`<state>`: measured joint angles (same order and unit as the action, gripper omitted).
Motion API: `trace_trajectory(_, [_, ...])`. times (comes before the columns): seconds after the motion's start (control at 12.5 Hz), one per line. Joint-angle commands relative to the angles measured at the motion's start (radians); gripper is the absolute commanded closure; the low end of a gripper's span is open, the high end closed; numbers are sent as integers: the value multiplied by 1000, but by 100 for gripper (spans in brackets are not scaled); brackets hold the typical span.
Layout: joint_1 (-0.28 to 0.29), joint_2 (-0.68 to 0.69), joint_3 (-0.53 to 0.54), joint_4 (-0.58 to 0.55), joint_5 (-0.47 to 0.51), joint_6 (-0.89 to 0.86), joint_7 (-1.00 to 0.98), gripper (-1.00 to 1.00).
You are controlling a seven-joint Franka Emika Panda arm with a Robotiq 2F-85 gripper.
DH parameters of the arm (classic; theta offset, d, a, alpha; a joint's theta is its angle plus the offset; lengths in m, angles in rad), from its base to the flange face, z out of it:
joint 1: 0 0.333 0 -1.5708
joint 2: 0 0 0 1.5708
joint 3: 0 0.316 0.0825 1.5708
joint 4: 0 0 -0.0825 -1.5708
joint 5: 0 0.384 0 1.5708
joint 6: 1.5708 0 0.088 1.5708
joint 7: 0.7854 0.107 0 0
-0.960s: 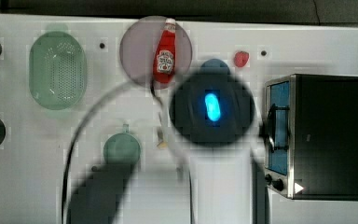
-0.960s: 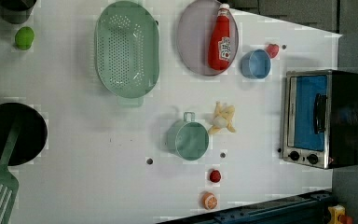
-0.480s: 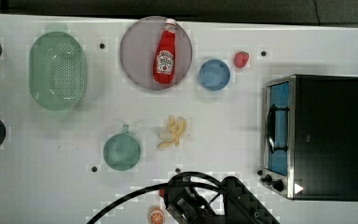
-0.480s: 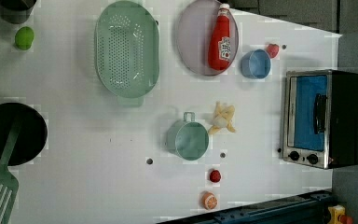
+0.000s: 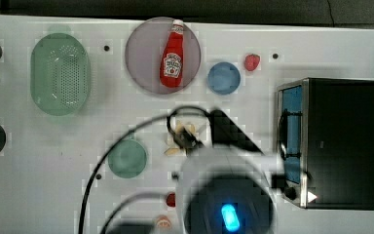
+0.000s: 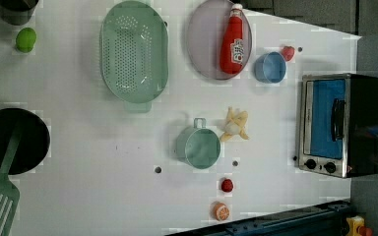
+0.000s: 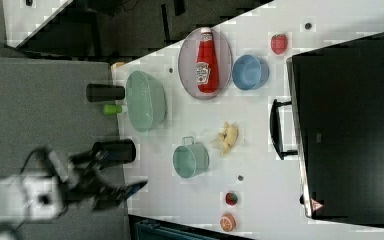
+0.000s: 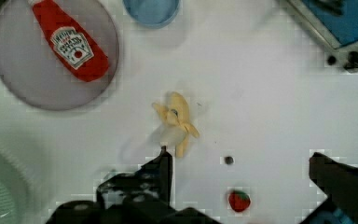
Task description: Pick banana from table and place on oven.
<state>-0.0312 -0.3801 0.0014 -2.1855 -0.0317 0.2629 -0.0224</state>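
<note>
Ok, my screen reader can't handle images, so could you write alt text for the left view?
A peeled banana lies on the white table beside a green mug, with the toaster oven toward the left view's right. Farther up are a green colander, a ketchup bottle on a plate and a blue bowl.

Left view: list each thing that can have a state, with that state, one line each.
oven: door shut.
banana: peeled open, lying on the table.
ketchup bottle: capped, lying flat on the grey plate.
green cup: upright, empty.
blue bowl: upright, empty.
colander: upright, empty.
</note>
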Motion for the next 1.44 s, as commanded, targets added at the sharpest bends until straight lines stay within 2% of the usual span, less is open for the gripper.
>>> trace_trajectory(0.08, [7, 98, 13, -87, 5, 93, 33, -100])
trace_trajectory(1.04, [18, 557, 55, -222, 6, 669, 55, -100])
trace_trajectory(1.44, [24, 669, 70, -235, 6, 752, 190, -100])
